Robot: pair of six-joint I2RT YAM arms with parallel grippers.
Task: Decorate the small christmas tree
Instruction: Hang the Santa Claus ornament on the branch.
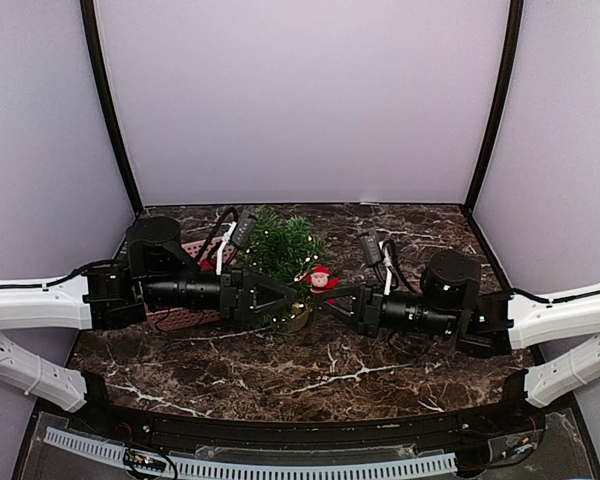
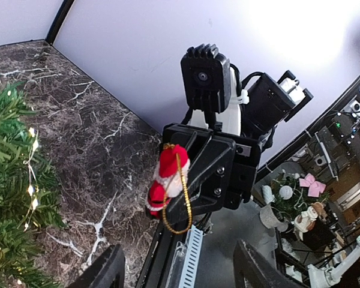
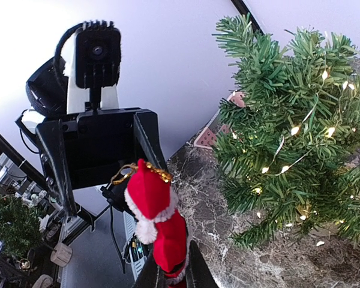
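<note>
The small christmas tree (image 1: 280, 248) stands in a tan pot (image 1: 298, 321) at mid-table, strung with lit fairy lights; it also shows in the right wrist view (image 3: 294, 132) and at the left edge of the left wrist view (image 2: 12, 198). My right gripper (image 3: 171, 275) is shut on the lower body of a red and white Santa ornament (image 3: 162, 222), held upright just right of the tree (image 1: 322, 280). Its gold loop (image 2: 183, 204) hangs free. My left gripper (image 2: 180, 270) is open and empty, facing the Santa (image 2: 167, 180) from the left, in front of the tree (image 1: 298, 297).
A pink perforated basket (image 1: 185, 318) lies left of the tree, under my left arm; its corner shows in the right wrist view (image 3: 211, 133). A white cable rail (image 1: 280, 468) runs along the near table edge. Purple walls enclose the dark marble table (image 1: 330, 370).
</note>
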